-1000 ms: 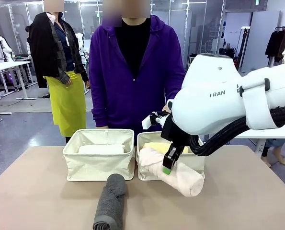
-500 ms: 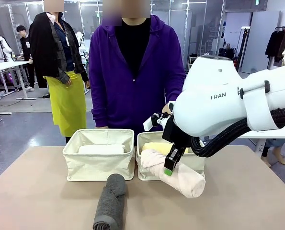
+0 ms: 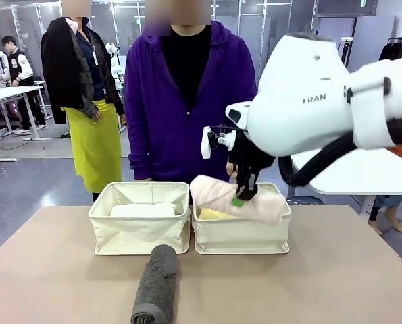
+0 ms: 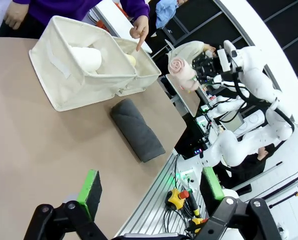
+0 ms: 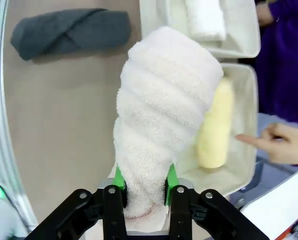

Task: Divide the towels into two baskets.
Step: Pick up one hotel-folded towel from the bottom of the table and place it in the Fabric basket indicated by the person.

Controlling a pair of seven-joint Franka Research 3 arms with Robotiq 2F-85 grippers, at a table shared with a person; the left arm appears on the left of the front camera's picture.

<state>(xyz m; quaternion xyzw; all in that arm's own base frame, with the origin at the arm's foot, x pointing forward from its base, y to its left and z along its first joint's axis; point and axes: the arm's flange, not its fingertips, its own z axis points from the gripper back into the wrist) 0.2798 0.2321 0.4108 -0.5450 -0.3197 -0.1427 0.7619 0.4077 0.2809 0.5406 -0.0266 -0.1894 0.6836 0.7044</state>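
Pink towel (image 3: 211, 192) runs approx. left-right over right basket (image 3: 241, 236); we clamp it w/ right gripper (image 3: 240, 197), left gripper (image 4: 151, 186) gapes wide.

the left basket (image 3: 138, 233) and right basket (image 3: 241, 236), cream canvas, stood side by side. the white towel (image 3: 143, 210) lay in the left one, the yellow towel (image 3: 214, 214) in the right. the pale pink towel (image 3: 238, 199) hung across the right basket's top. the dark grey towel (image 3: 157, 283) lay on the table (image 3: 52, 270) in front.

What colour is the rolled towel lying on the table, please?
The towel is dark grey, clearest in the front view.
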